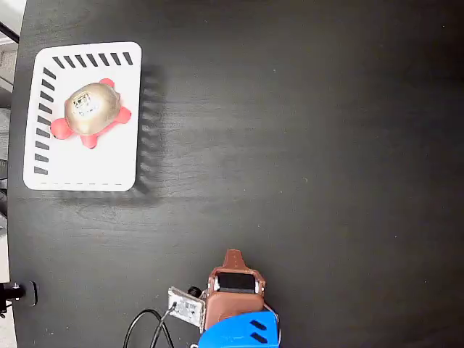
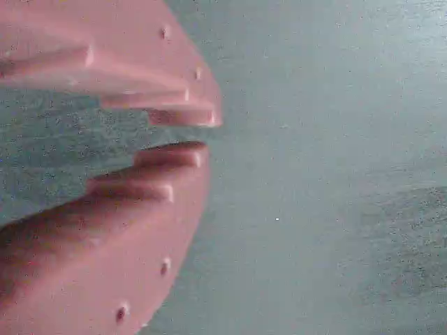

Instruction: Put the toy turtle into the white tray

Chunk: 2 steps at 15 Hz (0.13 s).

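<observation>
The small toy turtle with red-pink head and legs and a domed gold-bronze shell (image 1: 91, 113) sits inside the white rectangular plastic tray with rounded corners and dark slanted slots along its rim (image 1: 109, 161), in the upper half, nearer the tray's top edge in the fixed view. It rests upright on the tray floor, w/ all legs inside the rim and nothing holding it. Judged from that, the task looks done.

The reddish-brown 2-finger claw (image 1: 233, 257) is well apart from the tray, down by the arm's base at the bottom of the fixed view, arm folded back over its blue base part (image 1: 239, 332). That reads as a parked pose, keeping the arm clear of the tray. In the wrist view the claw (image 2: 187, 134) has its tips nearly pressed together, only a thin sliver of gap between them, and nothing is pinched; behind it is bare black desk (image 2: 335, 174).

Turtle's look: shell is metallic and rounded, w/ a small dark printed mark on a pale patch near the top. The red-pink parts poke out around the shell's edge; which 1 is the head I can't tell for sure. It's much smaller than the tray, so plenty of white floor is left below it.

The tray lies flat at the desk's top-left corner, and a black cable (image 1: 145, 326) loops beside the base.
</observation>
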Available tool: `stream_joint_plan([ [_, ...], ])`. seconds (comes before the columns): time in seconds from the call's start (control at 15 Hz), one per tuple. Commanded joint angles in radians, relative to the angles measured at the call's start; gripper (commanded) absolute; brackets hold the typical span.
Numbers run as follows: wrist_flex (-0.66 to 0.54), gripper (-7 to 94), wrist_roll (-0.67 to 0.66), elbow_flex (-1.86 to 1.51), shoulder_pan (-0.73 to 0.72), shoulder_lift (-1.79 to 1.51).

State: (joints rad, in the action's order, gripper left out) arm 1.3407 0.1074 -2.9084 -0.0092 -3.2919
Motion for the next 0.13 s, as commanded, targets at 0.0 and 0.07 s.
stream_joint_plan([
  [0.0, 0.005, -1, 0.002, 0.006, -0.009, -0.074],
  [0.07, 0.005, -1, 0.002, 0.006, -0.009, -0.074],
])
